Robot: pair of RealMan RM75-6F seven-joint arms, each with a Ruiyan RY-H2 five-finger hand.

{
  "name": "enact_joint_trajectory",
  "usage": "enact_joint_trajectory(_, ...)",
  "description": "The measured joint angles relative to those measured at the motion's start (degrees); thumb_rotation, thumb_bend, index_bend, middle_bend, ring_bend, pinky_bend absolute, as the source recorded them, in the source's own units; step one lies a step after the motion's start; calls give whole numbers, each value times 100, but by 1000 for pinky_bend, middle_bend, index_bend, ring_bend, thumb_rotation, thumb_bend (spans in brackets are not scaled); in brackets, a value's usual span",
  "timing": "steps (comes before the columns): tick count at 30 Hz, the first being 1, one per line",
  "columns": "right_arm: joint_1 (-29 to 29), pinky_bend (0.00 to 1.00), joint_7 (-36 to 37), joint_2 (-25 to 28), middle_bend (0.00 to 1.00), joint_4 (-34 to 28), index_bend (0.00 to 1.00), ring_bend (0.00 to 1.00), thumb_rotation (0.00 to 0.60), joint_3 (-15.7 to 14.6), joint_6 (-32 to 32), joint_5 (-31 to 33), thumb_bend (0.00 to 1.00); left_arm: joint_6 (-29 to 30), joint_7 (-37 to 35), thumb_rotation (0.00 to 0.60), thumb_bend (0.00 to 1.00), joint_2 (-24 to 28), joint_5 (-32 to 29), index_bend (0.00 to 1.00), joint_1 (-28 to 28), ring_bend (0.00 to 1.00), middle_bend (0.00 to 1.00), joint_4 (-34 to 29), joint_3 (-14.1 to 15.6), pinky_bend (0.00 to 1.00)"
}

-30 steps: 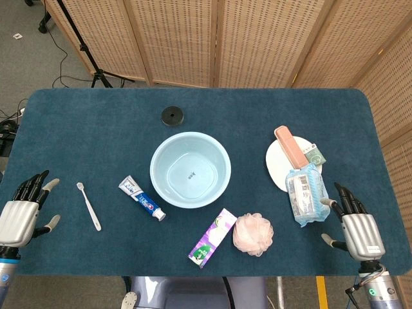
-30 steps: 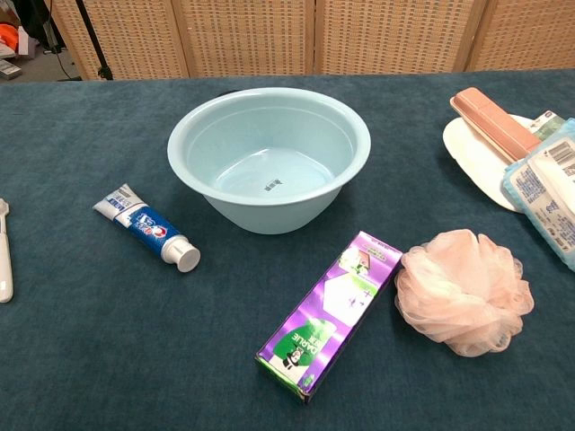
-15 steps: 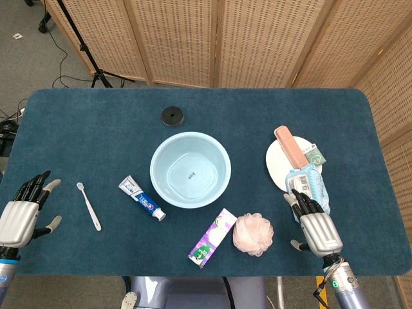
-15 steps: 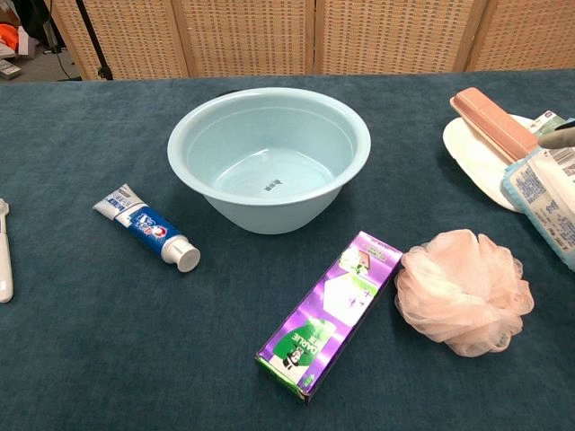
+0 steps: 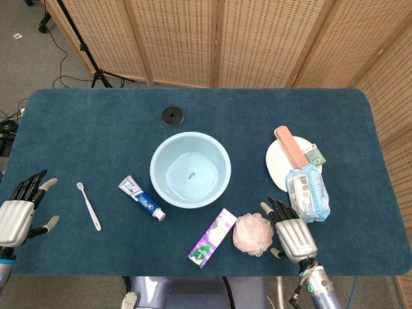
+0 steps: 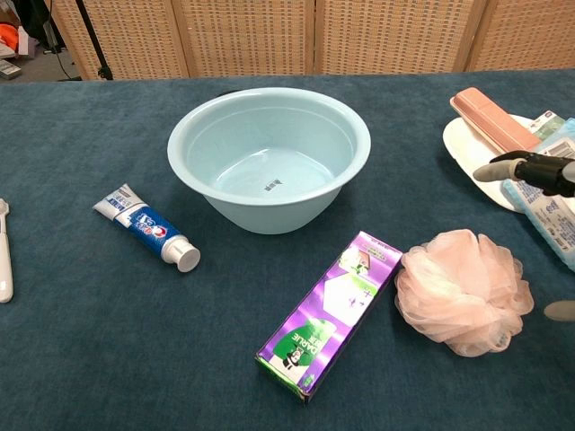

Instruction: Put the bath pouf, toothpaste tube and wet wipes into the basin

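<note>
The pale blue basin [image 5: 159, 187] [image 6: 189, 135] stands mid-table with nothing in it. A pink bath pouf [image 5: 252, 234] [image 6: 463, 288] lies at the front right. Just right of it hovers my right hand [image 5: 291, 230] [image 6: 532, 171], fingers spread, holding nothing. The blue-and-white toothpaste tube [image 5: 141, 197] [image 6: 145, 227] lies left of the basin. The wet wipes pack [image 5: 307, 192] [image 6: 548, 197] rests at the right, partly on a white plate [image 5: 275, 161] [image 6: 476, 151]. My left hand [image 5: 19, 211] is open at the far left edge.
A purple carton [image 5: 212, 237] [image 6: 330, 312] lies between basin and pouf. A white toothbrush [image 5: 89, 205] [image 6: 4, 261] lies at the left. A pink case [image 5: 289, 146] [image 6: 494, 122] and a small green packet [image 5: 315, 154] rest on the plate. A black disc [image 5: 172, 116] sits behind the basin.
My right hand has moved left from the table's right edge, past the wet wipes, to just beside the pouf. The left hand has barely shifted. No object has moved.
</note>
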Motion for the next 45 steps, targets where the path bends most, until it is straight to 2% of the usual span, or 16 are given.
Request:
enact_joint_trajectory(9, 253, 139, -488, -477, 0, -19, 59, 0, 600, 6, -97, 405, 53, 33, -154, 600, 255, 96, 2, 153, 23, 0, 0, -38, -17, 117)
enact_joint_trajectory(19, 640, 139, -701, -954, 0, 322, 63, 0, 600, 108, -328, 939, 53, 30, -130, 600, 255, 89, 4, 153, 26, 0, 0, -36, -28, 93)
enact_joint_trajectory(21, 677, 139, -691, -1010, 0, 374, 93, 0, 600, 110, -346, 996, 53, 25, -117, 600, 255, 85, 8, 153, 25, 0, 0, -36, -27, 93)
enact_joint_trajectory(25, 726, 178, -636, -1140, 44, 507, 265, 18, 600, 99, -338, 1021, 76, 35, -102, 600, 255, 81, 32, 153, 28, 0, 0, -43, -21, 93)
enact_joint_trajectory(28, 737, 256, -585, -1252, 157, 636, 411, 121, 600, 87, -255, 926, 102, 54, -105, 600, 255, 83, 40, 153, 37, 0, 0, -48, -23, 93)
enact_joint_trajectory(34, 735, 399, -534, -1425, 361, 848, 594, 345, 600, 50, -26, 742, 131, 33, -105, 600, 255, 79, 31, 153, 32, 0, 0, -41, -27, 93)
enact_joint_trajectory(38, 740, 455, -511, -1468, 452, 900, 658, 445, 600, 21, 32, 699, 154, 40, -99, 600, 255, 75, 46, 153, 34, 0, 0, -43, -25, 93)
enact_joint_trajectory(45, 748, 487, -533, -1412, 497, 865, 694, 490, 600, 37, 148, 668, 158, 39, -99, 600, 255, 75, 46, 153, 37, 0, 0, -46, -26, 93)
